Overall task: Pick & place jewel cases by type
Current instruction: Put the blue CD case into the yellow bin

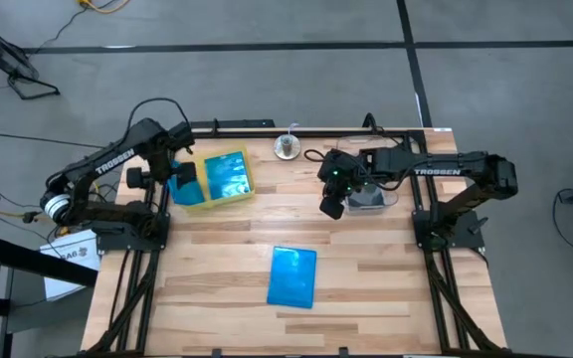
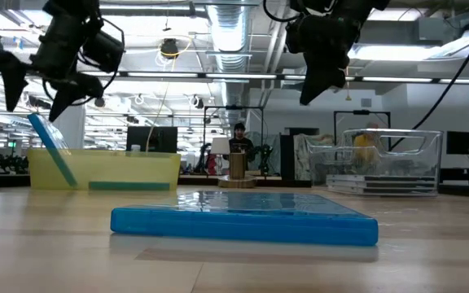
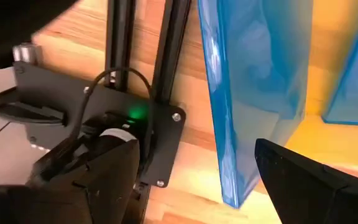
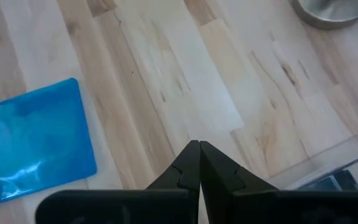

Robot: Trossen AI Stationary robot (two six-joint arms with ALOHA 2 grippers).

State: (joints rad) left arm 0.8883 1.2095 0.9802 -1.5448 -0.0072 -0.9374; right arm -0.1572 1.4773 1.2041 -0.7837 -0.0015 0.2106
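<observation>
The left gripper [image 1: 175, 171] hung over the left edge of the yellow tray [image 1: 229, 200] at the table's far left, its fingers [image 3: 309, 186] spread wide apart and clear of a blue jewel case [image 3: 253, 93] that stood tilted on edge against the tray's left wall; nothing was in its grasp. In the low view that same case [image 2: 51, 150] leaned up out of the tray [image 2: 129, 172], and a second blue case [image 1: 229, 176] lay flat inside it. Near the middle of the wooden table [image 1: 207, 273], toward the front, another blue jewel case [image 1: 293, 276] lay flat on the bare wood. To the right, the right gripper [image 1: 330, 207] hovered above the table just beside the clear tub [image 1: 371, 198], its fingers [image 4: 188, 165] pressed together and empty. The tub [image 2: 391, 163] held flat cases stacked at its bottom.
</observation>
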